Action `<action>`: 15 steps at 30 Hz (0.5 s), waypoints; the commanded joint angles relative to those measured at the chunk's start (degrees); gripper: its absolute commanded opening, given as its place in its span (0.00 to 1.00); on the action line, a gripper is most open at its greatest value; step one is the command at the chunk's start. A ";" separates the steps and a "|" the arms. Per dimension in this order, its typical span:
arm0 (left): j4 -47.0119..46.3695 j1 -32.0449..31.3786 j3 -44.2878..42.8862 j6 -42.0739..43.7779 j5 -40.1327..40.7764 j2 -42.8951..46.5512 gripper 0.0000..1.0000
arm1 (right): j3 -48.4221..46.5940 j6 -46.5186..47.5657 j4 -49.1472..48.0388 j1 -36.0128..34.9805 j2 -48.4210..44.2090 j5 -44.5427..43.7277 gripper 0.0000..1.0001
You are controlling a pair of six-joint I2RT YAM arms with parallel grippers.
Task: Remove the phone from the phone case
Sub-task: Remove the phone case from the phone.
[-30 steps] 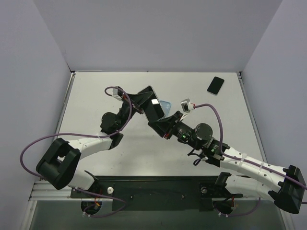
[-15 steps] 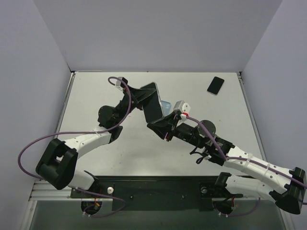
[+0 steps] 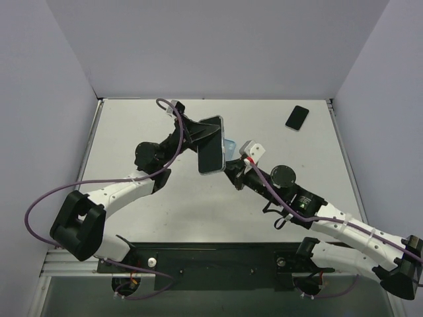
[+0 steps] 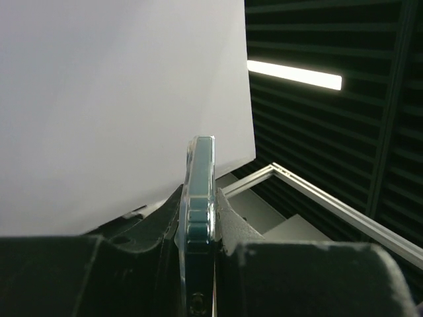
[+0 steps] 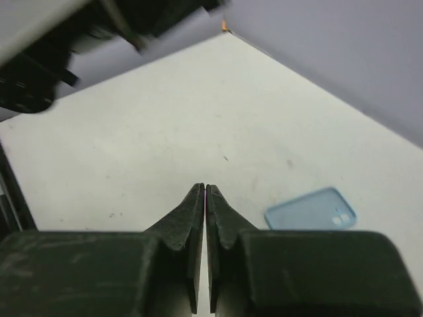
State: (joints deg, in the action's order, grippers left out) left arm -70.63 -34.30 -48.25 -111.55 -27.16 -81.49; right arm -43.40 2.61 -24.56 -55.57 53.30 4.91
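Note:
My left gripper (image 3: 200, 137) is shut on the phone (image 3: 211, 153) and holds it in the air above the middle of the table. In the left wrist view the phone (image 4: 199, 191) stands edge-on between the two fingers, with a teal side and a clear rim along it. A light blue translucent phone case (image 5: 310, 210) lies flat on the table; in the top view that case (image 3: 229, 144) peeks out from behind the phone. My right gripper (image 5: 205, 191) hovers over the table just in front of the case, shut with nothing between its fingers.
A second dark phone (image 3: 297, 117) lies at the back right corner of the table (image 3: 132, 132). Grey walls close in the left, back and right sides. The left arm's cable loops past the table's left edge.
The left gripper has turned the phone's dark face more toward the top camera. The right gripper has drawn back from the phone's lower end and shut.

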 commanded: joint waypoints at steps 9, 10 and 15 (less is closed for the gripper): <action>10.26 2.66 -4.66 20.07 -13.00 10.11 0.00 | 7.27 -31.14 11.37 6.44 -11.45 1.58 0.64; 13.82 2.75 -5.79 25.88 -13.79 10.74 0.00 | 7.36 -32.83 10.76 6.44 -12.94 4.21 0.64; 31.06 2.66 -9.58 37.80 -14.33 12.85 0.00 | 2.55 -40.48 8.13 6.62 -10.86 13.97 0.62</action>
State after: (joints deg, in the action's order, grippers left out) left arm -51.72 -31.73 -52.36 -87.42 -39.86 -70.91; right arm -35.86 -28.21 -13.02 -49.15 40.16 9.32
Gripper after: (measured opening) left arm 0.234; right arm 0.637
